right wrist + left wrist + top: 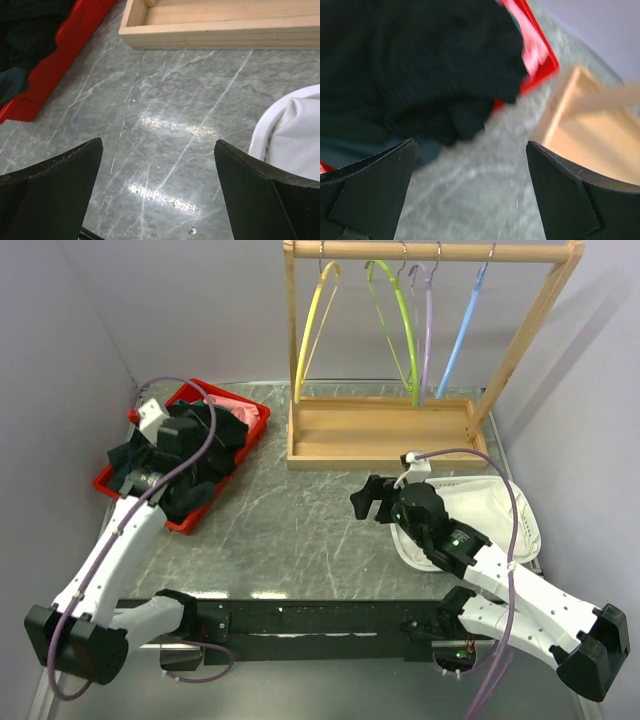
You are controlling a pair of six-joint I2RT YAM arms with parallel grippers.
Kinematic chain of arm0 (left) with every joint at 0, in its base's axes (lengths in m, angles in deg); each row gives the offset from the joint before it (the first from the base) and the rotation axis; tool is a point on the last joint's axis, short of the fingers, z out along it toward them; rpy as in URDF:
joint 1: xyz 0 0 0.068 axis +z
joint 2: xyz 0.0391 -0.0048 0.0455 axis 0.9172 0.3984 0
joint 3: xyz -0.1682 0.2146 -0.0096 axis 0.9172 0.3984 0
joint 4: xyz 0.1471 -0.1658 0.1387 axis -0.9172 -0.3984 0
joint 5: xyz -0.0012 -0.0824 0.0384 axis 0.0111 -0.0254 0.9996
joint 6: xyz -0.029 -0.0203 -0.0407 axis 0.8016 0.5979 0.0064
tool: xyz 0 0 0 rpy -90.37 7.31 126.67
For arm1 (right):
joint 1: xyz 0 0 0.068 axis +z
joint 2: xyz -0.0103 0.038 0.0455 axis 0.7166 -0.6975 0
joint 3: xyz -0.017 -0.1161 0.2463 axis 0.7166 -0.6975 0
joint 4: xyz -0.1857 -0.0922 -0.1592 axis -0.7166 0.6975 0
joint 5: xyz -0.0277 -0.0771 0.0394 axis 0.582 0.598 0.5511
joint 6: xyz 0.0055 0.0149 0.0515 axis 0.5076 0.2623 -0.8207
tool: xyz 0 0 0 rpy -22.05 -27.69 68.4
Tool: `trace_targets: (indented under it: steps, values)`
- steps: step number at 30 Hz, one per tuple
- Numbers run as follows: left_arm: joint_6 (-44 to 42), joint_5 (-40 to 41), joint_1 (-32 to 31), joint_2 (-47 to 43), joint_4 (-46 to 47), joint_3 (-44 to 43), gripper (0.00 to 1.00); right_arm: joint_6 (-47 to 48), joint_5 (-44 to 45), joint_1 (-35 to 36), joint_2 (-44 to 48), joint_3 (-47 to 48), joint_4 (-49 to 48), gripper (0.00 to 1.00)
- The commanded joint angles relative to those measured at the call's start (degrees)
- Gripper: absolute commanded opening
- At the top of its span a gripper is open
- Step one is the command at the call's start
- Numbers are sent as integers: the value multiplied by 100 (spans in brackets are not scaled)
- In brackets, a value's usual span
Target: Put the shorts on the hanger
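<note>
One blue hanger [462, 330] among four; one shorts [430, 55]; left gripper [471, 145], right gripper [159, 142] both apart.

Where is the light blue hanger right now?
In the top view, the light-blue hanger hangs rightmost on the wooden rack, just right of the lilac hanger, beyond both arms.

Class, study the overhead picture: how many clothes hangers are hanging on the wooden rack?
4, all hooked on the top rail. From left to right: yellow hanger, bright green hanger, lilac hanger, light-blue hanger. None looks hidden.
</note>
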Motion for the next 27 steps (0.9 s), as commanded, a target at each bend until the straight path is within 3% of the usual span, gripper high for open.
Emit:
trace_targets:
  steps: [1, 5, 9, 14, 17, 18, 21, 27]
  values:
    - [-223, 48, 714, 721, 336, -777, 98, 40, -183, 17, -134, 40, -318, 100]
    - [-12, 374, 1050, 1541, 28, -1263, 93, -4, -359, 35, -195, -13, -458, 100]
    - [303, 769, 1094, 2069, -288, -1342, 79, -31, -377, 26, -213, -74, -520, 100]
    - [709, 770, 1103, 2500, -368, -1105, 79, -39, -438, 26, -275, -162, -644, 100]
    - [586, 568, 1103, 2457, -105, -1008, 60, -57, -465, 35, -301, -153, -652, 100]
    - [508, 550, 1112, 2448, -26, -1069, 35, -48, -482, 26, -284, -153, -661, 100]
    - [384, 690, 1121, 2334, -208, -1393, 1, -13, -483, 35, -222, -136, -644, 100]
    - [-466, 612, 1129, 1509, -280, -1912, 1, 127, -667, 26, -204, -4, -731, 100]
